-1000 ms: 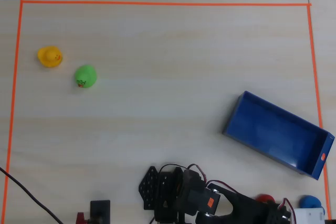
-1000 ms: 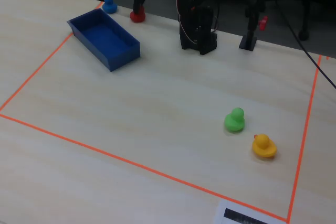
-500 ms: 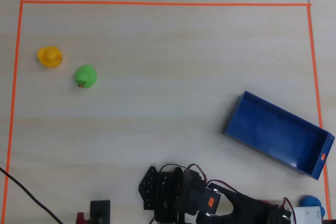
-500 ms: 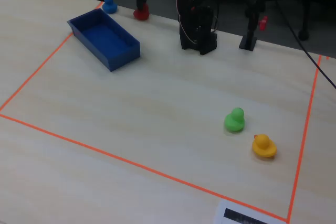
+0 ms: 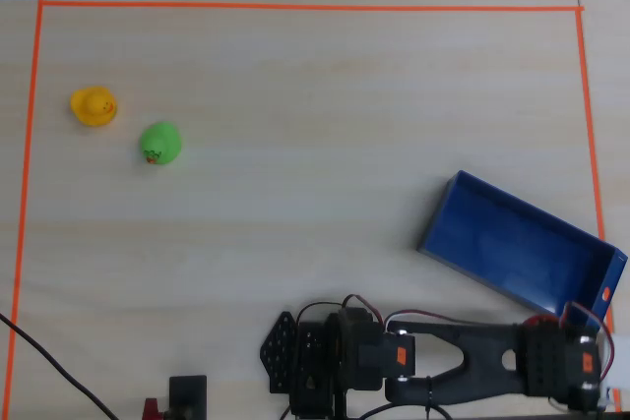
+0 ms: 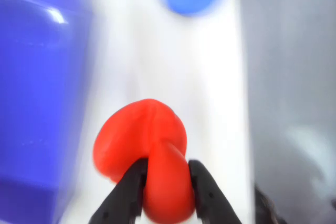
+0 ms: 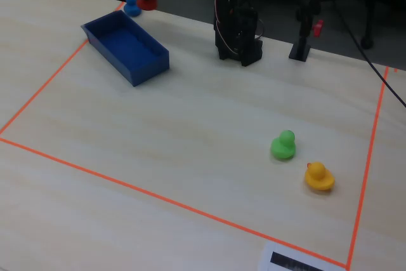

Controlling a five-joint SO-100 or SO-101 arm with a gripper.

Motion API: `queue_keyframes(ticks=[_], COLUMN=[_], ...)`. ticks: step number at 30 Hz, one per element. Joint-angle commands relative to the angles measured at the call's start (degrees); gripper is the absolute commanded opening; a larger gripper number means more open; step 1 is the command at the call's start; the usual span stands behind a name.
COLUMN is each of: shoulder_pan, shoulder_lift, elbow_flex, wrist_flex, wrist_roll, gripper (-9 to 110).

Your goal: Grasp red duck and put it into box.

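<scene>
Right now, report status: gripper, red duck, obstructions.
Gripper shut on small glossy red toy duck. Duck outside the long blue low-walled box, at its far end. Blue toy duck close beside it.

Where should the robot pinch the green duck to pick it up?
Probably around the green duck's fat round body, coming straight down from above with a jaw on each side. It sits upright on the table, its small head on top, and the yellow duck is apart, leaving room.
</scene>
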Motion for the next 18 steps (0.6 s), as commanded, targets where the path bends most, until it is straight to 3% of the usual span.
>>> queue_keyframes(ticks=[1,8,18], shoulder_pan=[-10.5,-22.1,-19.7], shoulder_lift=[2.4,0.4,-9.6], elbow_flex=[-17.1,-16.6,-6.2], wrist_flex=[4.0,4.2,-5.5], wrist_roll=[5.4,5.4,-0.5], gripper=[0,0,0])
